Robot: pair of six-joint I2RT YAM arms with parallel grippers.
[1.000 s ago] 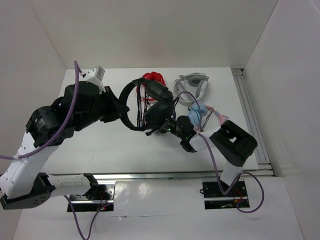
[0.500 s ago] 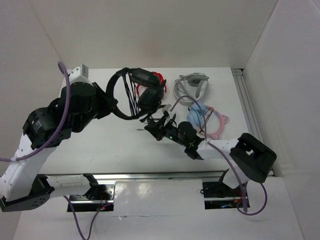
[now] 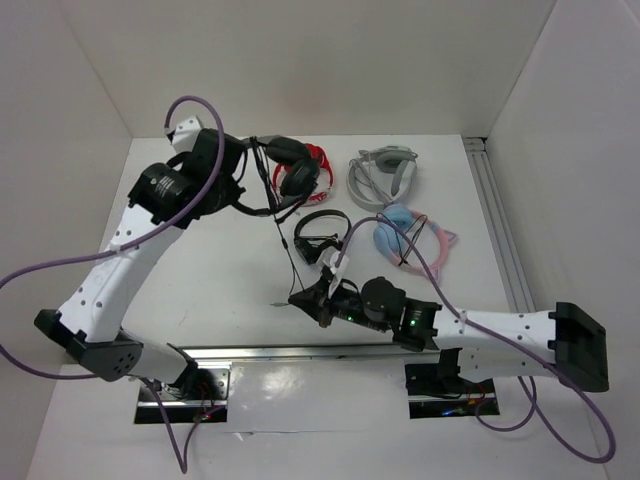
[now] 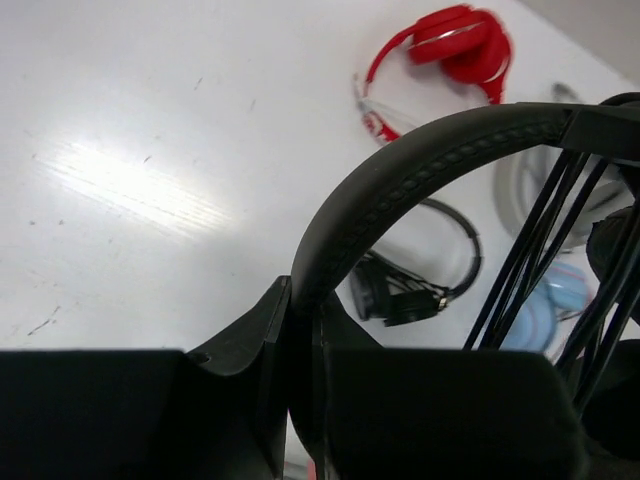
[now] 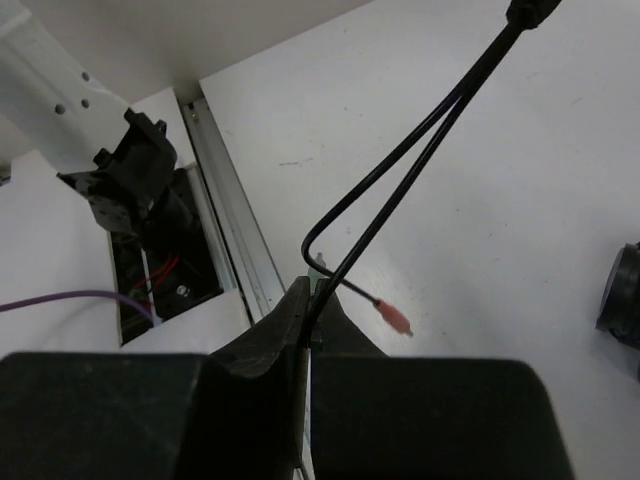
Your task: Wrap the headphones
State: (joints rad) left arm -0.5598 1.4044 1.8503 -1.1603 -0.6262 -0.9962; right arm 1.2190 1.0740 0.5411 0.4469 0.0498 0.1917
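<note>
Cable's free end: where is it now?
Top view: in the right gripper by the front rail; cable runs up to the headphones in the left gripper.

Black headphones (image 3: 298, 178), red pair (image 4: 468, 42), grey pair (image 3: 403, 177), blue-and-pink pair (image 3: 392, 237), white table (image 3: 200, 270)

1. The table (image 3: 215, 285) is bare at front left, between the left arm (image 3: 105, 275) and the cable (image 3: 286, 250)
2. The cable stretches from the headphones (image 3: 295, 175) down to the right gripper (image 3: 297, 299), barring the middle
3. Black pair (image 3: 322, 235), red pair (image 3: 318, 157), grey pair (image 3: 385, 172) and blue pair (image 3: 405, 235) crowd the back right
4. The right arm (image 3: 490, 328) lies along the near edge; a bare strip runs between it and the blue pair
</note>
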